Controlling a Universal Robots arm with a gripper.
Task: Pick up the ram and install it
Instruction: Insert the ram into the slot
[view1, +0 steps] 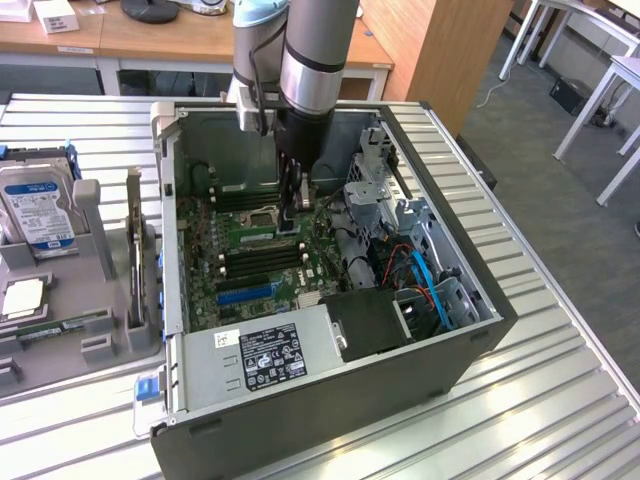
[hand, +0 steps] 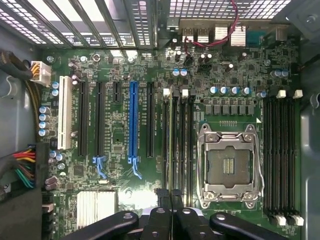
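End effector (view1: 290, 215) is lowered inside the computer case (view1: 470, 330), fingers closed narrow, their tips over the memory slots (hand: 182, 140) beside the CPU socket (hand: 230, 167)

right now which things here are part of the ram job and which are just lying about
In the job: gripper, shut, over the memory slots; ram, edge-on at a slot just ahead of the gripper; motherboard.
Lying about: hard drive in the grey tray beside the case.
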